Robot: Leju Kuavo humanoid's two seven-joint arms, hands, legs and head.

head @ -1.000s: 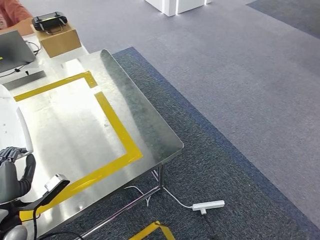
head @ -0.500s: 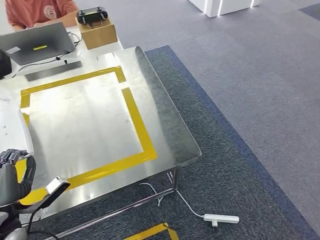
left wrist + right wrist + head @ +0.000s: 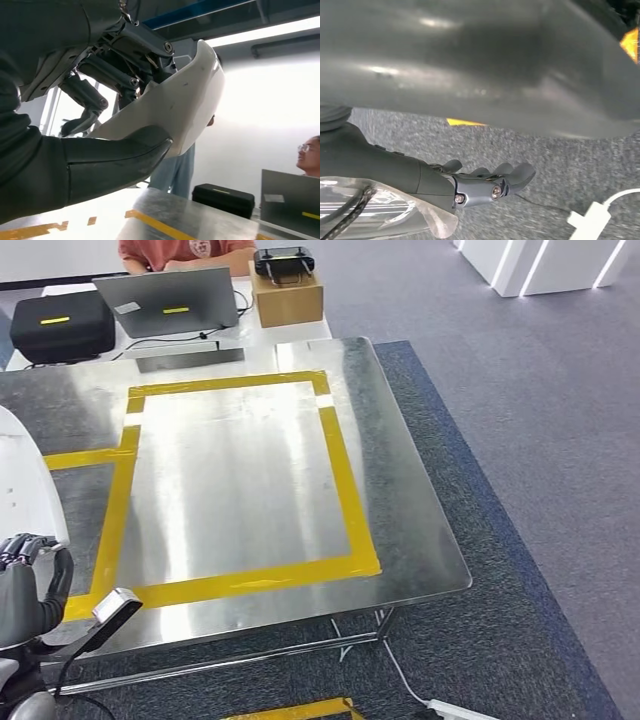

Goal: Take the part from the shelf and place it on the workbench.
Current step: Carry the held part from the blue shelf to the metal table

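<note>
The white curved part (image 3: 21, 480) sits at the far left of the head view, held from below by my left hand (image 3: 26, 592). In the left wrist view the thumb (image 3: 113, 160) presses under the white part (image 3: 181, 100) and the darker fingers clamp it from the other side. Ahead lies the steel workbench (image 3: 411, 490), marked with a yellow tape rectangle (image 3: 341, 475); the part hangs over the bench's left side. My right hand (image 3: 486, 182) hangs low over the carpet beside the bench's edge, fingers loosely extended and holding nothing.
Behind the bench, a white table holds a laptop (image 3: 177, 300), a black case (image 3: 64, 322) and a cardboard box (image 3: 287, 298) with a black controller (image 3: 283, 260) on it. A person in an orange shirt (image 3: 189, 250) sits there. A power strip (image 3: 460, 710) and cable lie on the carpet.
The camera has turned, so the whole scene has slid right and the bench now lies more squarely ahead. My left hand holds the part just as before.
</note>
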